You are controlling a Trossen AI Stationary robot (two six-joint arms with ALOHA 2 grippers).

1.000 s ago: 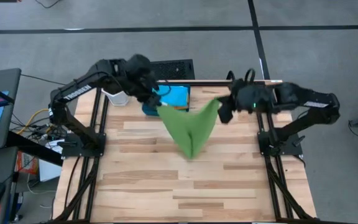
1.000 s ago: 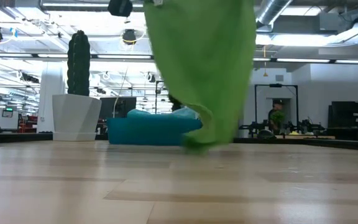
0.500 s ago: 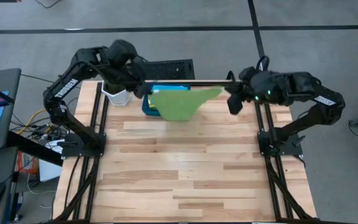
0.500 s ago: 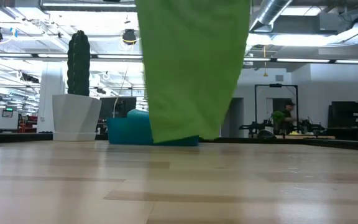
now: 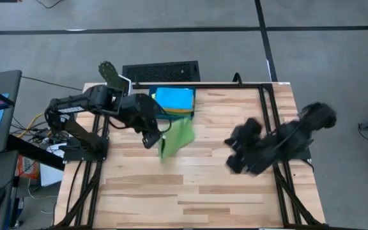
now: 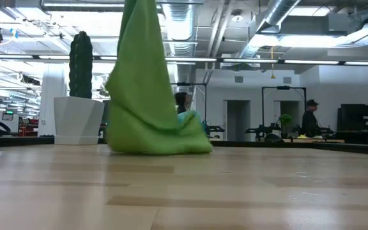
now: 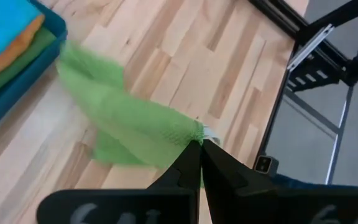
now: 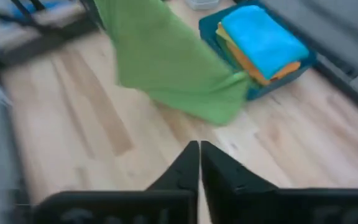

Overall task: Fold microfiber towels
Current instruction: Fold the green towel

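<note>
**Green towel hangs from one corner, fold not yet begun**

Here's the left gripper [image 5: 149, 139], fingers pressed together on a corner of the green towel [image 5: 176, 137], holding it up just left of the table's middle. The cloth hangs in a bunched drape and its lower edge is puddled on the wood, as the low view shows. At 12 o'clock from it, touching the towel's top edge from overhead, sits the teal tray [image 5: 151, 112] with a blue towel [image 5: 174, 99] on top of a stack; orange and green layers peek out beneath.

The right gripper [image 5: 234, 163] is out at 3 o'clock, well apart from the cloth, holding nothing; its own camera shows the fingers nearly together.

My read: this is the spreading step, and little of the task is done. Next, the right gripper needs a second corner so the cloth can be stretched flat.

The table [image 5: 203, 191] is pale wood planks in a black frame. Beyond it, a bright workshop: ceiling ducts, a white planter [image 6: 76, 119], and a person [image 6: 310, 119] standing far back.
</note>
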